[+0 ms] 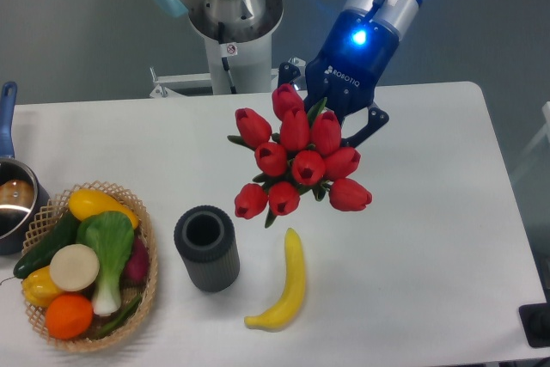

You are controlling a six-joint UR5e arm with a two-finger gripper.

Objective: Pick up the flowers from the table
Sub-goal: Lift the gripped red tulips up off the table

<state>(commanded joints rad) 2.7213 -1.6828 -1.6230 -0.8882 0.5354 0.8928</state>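
The flowers, a bunch of red tulips, hang in the air above the white table. Their heads point toward the camera and hide most of the green stems. My gripper is shut on the stems just behind the heads, tilted down and to the left. Its dark fingers show at either side of the bunch, and a blue light glows on the wrist. The bunch hangs in line with the banana, beyond its far tip in the picture.
A dark ribbed cylindrical cup stands upright left of centre. A yellow banana lies near the front edge. A wicker basket of vegetables and fruit sits at the left, with a pot behind it. The arm's base rises at the back.
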